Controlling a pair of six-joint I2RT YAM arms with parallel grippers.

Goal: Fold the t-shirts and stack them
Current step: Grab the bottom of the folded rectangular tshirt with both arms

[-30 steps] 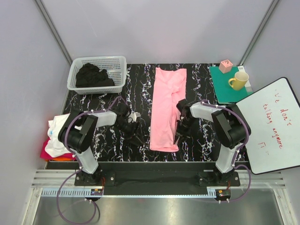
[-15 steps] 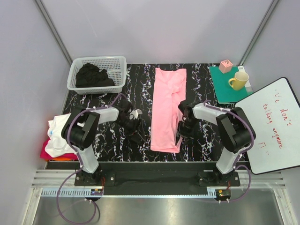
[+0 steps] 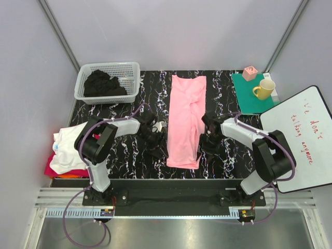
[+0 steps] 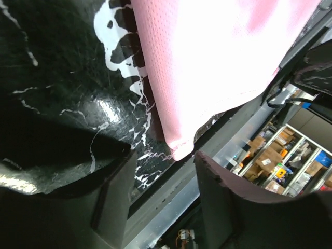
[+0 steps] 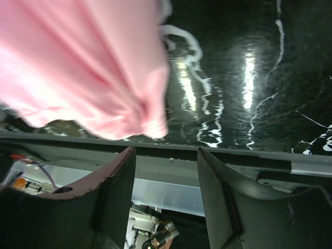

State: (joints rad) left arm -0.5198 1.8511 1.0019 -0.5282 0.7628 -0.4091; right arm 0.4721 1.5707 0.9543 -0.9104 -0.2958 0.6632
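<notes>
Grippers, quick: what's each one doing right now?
Left gripper: open, holding nothing, at the pink shirt's near corner.
Right gripper: open, holding nothing, by the shirt's other near corner.

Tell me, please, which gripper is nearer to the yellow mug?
Right. The right gripper is beside the pink t-shirt's right edge, on the yellow mug's side; the left gripper is beyond the t-shirt's left edge, farther away.

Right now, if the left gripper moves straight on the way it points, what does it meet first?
Probably the near corner of the pink t-shirt, lying just ahead of the open left gripper. Depth is unclear; the table could come first.
</notes>
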